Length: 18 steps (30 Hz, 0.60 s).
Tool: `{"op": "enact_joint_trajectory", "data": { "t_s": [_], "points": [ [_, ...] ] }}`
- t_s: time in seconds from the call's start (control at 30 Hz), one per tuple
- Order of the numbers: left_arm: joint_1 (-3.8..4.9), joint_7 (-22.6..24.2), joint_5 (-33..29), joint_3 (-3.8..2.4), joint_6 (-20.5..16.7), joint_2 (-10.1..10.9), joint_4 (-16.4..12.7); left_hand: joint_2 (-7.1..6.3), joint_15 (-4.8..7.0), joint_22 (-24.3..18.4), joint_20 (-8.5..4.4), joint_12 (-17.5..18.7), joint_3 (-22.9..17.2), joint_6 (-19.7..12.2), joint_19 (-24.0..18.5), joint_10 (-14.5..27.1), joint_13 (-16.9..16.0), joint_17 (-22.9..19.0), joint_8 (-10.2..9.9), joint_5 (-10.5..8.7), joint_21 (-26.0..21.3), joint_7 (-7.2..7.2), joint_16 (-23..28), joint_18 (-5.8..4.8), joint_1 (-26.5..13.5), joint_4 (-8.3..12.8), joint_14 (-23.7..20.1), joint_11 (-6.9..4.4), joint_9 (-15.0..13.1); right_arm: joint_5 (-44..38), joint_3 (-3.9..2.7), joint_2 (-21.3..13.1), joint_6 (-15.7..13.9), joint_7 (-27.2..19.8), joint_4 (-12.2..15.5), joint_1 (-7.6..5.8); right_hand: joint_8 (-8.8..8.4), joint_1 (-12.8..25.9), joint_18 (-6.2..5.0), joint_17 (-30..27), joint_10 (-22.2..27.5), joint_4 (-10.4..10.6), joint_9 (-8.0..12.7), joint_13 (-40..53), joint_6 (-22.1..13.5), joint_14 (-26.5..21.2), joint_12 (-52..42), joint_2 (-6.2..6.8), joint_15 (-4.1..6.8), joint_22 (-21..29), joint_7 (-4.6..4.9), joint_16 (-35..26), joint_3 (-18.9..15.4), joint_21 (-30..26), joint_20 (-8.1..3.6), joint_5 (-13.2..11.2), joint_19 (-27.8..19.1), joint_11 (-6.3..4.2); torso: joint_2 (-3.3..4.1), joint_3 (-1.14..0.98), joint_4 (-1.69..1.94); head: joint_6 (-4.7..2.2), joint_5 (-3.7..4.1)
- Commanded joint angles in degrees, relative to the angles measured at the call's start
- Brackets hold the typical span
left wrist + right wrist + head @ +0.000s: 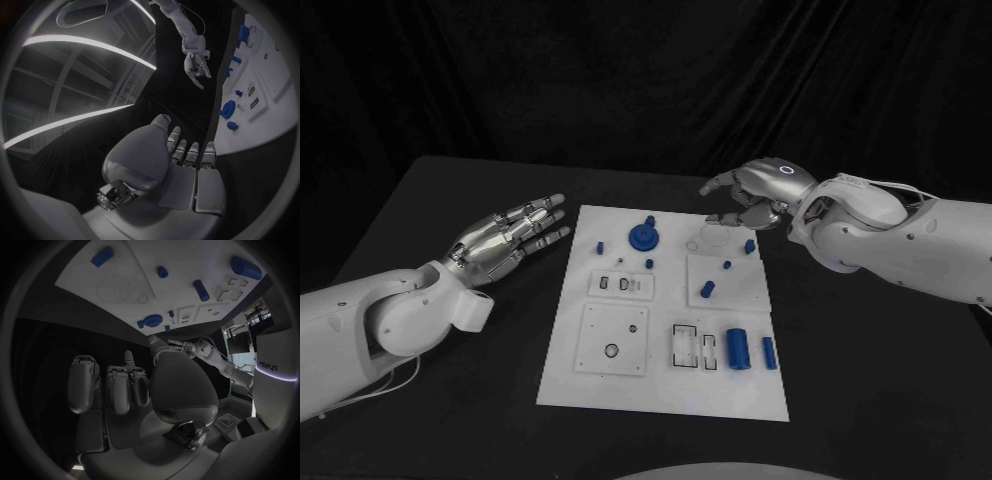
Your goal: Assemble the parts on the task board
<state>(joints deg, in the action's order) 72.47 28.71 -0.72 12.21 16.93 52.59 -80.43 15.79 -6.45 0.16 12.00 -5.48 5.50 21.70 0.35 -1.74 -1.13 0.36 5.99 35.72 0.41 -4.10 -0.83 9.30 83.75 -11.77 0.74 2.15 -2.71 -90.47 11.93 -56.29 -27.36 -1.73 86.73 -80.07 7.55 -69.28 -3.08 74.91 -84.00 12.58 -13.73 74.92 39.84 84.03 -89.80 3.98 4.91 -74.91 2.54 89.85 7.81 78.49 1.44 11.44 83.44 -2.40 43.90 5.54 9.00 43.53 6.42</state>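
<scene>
The white rectangular task board (pixel 668 385) lay mid-counter, its small blue plastic parts (pixel 737 349) loose on top. The right hand (pixel 750 196) hovered over the board's far corner, fingers curled yet holding nothing; it would need a slow, centred descent. The left hand (pixel 509 238) waited beside the board, fingers straight, apart and empty.

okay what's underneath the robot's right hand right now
The right hand hovers with nothing in it over the far right corner of the white task board. Below its fingertips lie a faint circular outline on the board and a small blue part. What its palm covers cannot be seen.
</scene>
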Motion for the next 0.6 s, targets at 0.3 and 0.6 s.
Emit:
{"op": "enact_joint_trajectory", "data": {
  "t_s": [0.3,0.6],
  "points": [
    [-0.08,0.53,0.04,-0.04,0.36,0.04,-0.24,0.25,0.09,0.02,0.09,0.02,-0.32,-0.21,-0.06,0.09,-0.03,-0.05,0.35,0.24,-0.18,-0.05,0.23,0.53,0.45,0.01,-0.15,0.3,-0.02,0.5,0.01,-4.44,0.28,3.03,1.47,1.84,0.23,0.29,0.76,15.09,-6.0,1.44,0.29,15.08,1.17,5.97,-0.2,0.86,0.27,-11.73,-0.1,0.15,-0.78,2.0,-0.05,-1.95,1.69,0.19,0.06,-0.04,-0.07,0.32,0.13],
    [-0.09,0.5,0.04,-0.04,0.44,0.05,-0.3,0.2,0.08,0.02,0.11,0.0,-0.43,-0.15,-0.05,0.07,-0.04,-0.04,0.4,0.28,-0.17,-0.07,0.2,0.54,0.43,0.09,-0.13,0.33,-0.04,0.51,0.02,-5.49,1.52,4.09,0.64,3.77,0.61,-0.45,0.79,15.09,-6.0,2.07,0.21,15.08,2.11,5.97,-0.2,1.64,0.31,-11.87,0.0,0.15,-1.04,2.13,-0.11,-2.31,1.81,0.23,0.02,0.0,0.03,0.37,0.32]
  ]
}}
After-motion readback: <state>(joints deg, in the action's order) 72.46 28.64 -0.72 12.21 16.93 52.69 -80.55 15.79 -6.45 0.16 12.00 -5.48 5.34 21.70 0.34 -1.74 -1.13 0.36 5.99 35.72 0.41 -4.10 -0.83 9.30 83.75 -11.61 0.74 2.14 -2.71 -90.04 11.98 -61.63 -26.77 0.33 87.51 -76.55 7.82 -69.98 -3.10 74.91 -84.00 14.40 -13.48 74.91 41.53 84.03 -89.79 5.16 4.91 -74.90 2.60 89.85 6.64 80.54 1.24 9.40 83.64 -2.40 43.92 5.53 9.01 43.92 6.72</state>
